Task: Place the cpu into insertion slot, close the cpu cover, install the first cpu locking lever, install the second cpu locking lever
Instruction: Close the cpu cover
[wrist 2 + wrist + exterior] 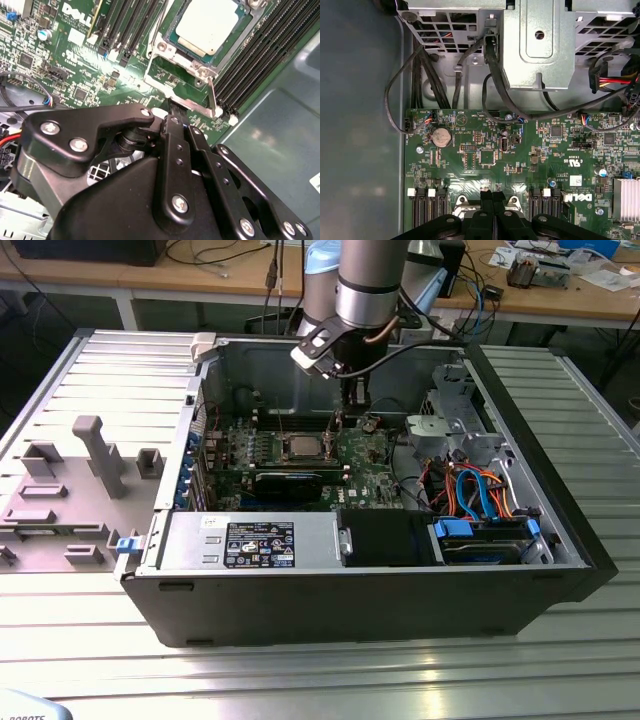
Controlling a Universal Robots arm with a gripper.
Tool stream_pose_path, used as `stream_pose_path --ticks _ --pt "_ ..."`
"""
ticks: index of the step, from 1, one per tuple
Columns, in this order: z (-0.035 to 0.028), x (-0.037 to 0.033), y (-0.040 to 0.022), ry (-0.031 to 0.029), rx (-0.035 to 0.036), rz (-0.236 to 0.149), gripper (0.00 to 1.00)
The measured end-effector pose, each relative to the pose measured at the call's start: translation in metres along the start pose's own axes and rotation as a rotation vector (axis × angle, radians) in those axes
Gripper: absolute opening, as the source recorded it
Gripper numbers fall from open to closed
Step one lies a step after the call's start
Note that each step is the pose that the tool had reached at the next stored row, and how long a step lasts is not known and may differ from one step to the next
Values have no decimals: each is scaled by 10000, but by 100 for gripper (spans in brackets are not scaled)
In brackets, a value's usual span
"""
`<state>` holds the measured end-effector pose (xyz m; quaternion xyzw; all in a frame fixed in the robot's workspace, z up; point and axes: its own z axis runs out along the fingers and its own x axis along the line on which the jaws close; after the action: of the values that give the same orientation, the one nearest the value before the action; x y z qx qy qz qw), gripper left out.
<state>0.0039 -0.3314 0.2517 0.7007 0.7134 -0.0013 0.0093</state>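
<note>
Black metal gripper (181, 116) fingers are pressed together with nothing visible between them. Its tips hang low over the green motherboard (485, 150), just off one edge of the square silver-rimmed insertion slot (161, 47). The small silver-topped cpu (207, 27) sits in that slot, and the thin silver cpu cover (172, 27) stands open beside it. A thin silver locking lever (212, 97) juts up at the slot's corner beside the black memory slots (250, 65). In the exterior view the gripper hangs mid-frame inside the open black computer case (560, 540), with the silver drive cage (450, 425) close on the exterior view's right.
</note>
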Motion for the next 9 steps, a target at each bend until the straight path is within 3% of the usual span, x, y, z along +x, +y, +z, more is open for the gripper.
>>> stream_pose_path --ticks 9 --pt "1 0 -20 0 -1 0 11"
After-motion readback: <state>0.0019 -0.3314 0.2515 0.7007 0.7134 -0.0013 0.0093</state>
